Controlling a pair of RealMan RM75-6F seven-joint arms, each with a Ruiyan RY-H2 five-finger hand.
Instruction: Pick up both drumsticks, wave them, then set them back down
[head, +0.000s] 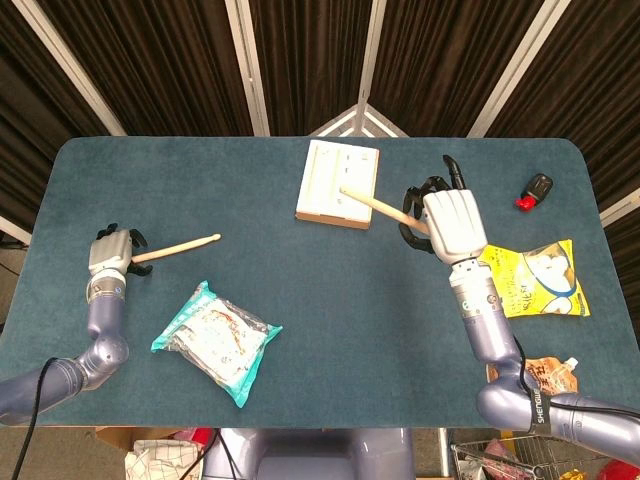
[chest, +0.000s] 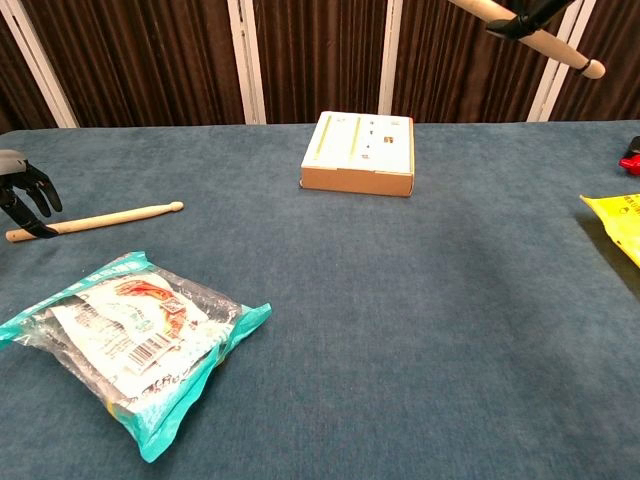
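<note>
One wooden drumstick lies flat on the blue table at the left, tip pointing right. My left hand hovers at its butt end with dark fingers spread down around it; the stick still rests on the cloth. My right hand grips the second drumstick and holds it high above the table, butt toward the box. The chest view catches only that hand's dark fingers and the raised stick at the top right.
A flat white cardboard box sits at the table's far centre. A teal snack bag lies front left. A yellow bag and a red-black object lie at the right, an orange pouch near the front-right edge.
</note>
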